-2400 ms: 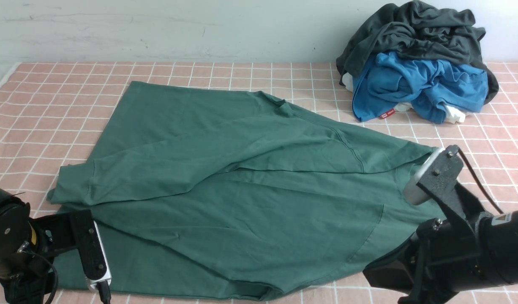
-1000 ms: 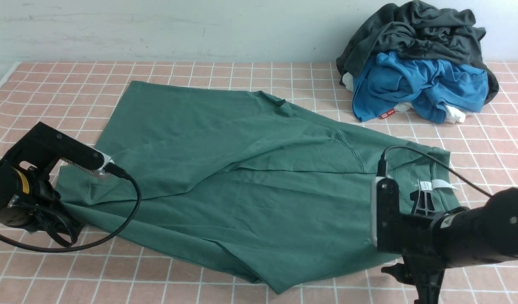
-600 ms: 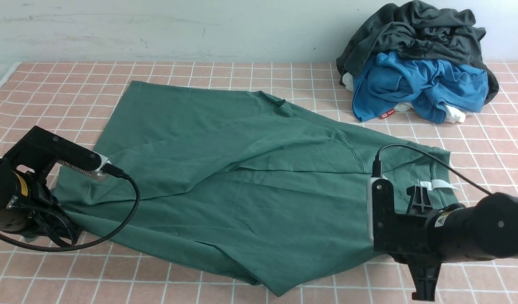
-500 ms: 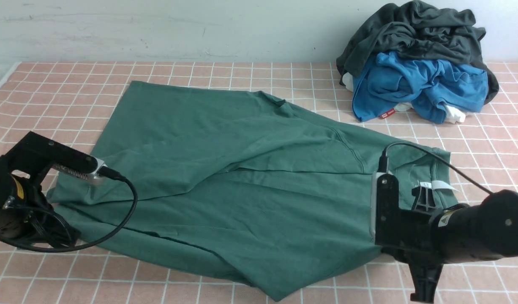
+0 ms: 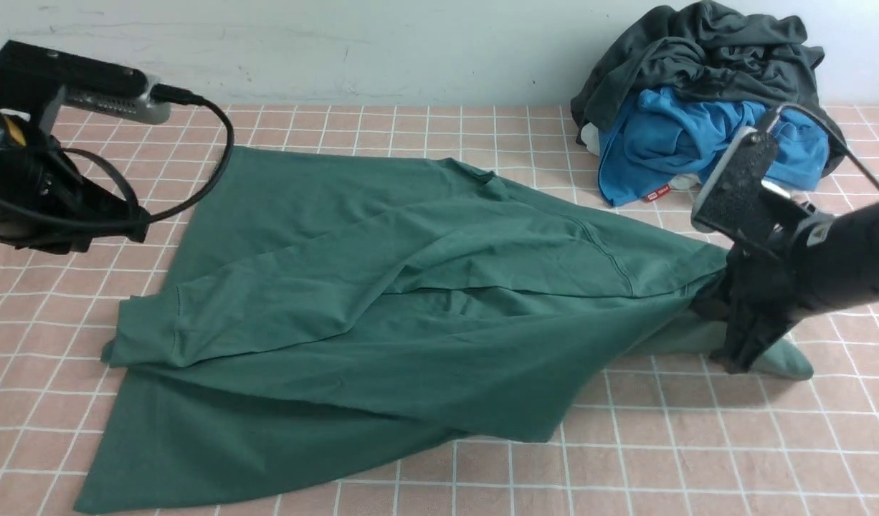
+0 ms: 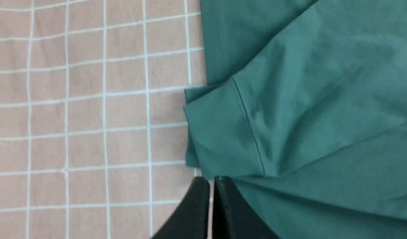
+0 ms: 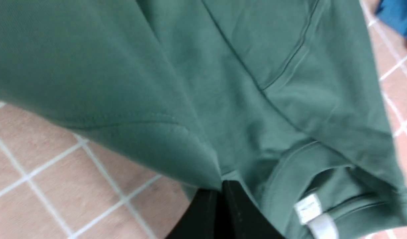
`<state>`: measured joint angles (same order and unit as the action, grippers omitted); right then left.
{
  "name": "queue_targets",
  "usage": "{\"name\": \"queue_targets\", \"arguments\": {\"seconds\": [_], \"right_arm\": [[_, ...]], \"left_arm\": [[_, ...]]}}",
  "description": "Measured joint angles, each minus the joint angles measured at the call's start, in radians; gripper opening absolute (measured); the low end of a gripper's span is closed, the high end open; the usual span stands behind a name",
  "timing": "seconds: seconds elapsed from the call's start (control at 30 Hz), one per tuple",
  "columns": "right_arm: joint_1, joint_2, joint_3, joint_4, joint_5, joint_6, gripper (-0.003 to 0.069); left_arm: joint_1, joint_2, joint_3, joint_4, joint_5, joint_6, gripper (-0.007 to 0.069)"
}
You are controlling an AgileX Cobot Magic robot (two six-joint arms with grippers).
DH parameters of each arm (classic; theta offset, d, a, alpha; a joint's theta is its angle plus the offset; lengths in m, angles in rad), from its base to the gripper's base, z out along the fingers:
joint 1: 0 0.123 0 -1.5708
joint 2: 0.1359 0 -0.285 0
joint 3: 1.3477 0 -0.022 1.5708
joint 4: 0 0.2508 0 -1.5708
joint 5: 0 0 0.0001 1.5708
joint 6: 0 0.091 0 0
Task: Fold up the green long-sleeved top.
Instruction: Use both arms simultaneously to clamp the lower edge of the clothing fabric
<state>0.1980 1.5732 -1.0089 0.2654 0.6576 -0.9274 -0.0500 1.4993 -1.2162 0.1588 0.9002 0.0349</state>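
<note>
The green long-sleeved top (image 5: 382, 301) lies spread over the tiled table, one sleeve folded across it with its cuff (image 5: 149, 326) at the left. My right gripper (image 5: 708, 304) is shut on the top's neck end and holds that edge off the table. In the right wrist view the jaws pinch green fabric (image 7: 220, 186) beside the white neck label (image 7: 314, 212). My left arm (image 5: 31, 186) is raised at the far left. My left gripper (image 6: 211, 181) is shut and empty, hovering just off the sleeve cuff (image 6: 220, 132).
A heap of clothes stands at the back right: a dark grey garment (image 5: 705, 54) over a blue garment (image 5: 705, 143). The pink tiled table (image 5: 626, 459) shows in front of and around the top. A pale wall runs along the back.
My right gripper has shut on the top's neck end and drawn it back. My left arm has risen and moved back. The near hem has spread toward the front left.
</note>
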Motion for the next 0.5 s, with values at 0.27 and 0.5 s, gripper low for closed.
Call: {"name": "queue_targets", "arguments": {"seconds": [0.27,0.5], "right_arm": [[0.013,0.056,-0.018,-0.026,0.193,0.001,-0.0003],[0.013,0.056,-0.015,-0.005,0.181,0.005,-0.0003]], "left_arm": [[0.000,0.088,0.147,-0.077,0.069,0.163,0.0017],[0.004,0.089,0.311,-0.077,0.028,0.171,0.0216]]}}
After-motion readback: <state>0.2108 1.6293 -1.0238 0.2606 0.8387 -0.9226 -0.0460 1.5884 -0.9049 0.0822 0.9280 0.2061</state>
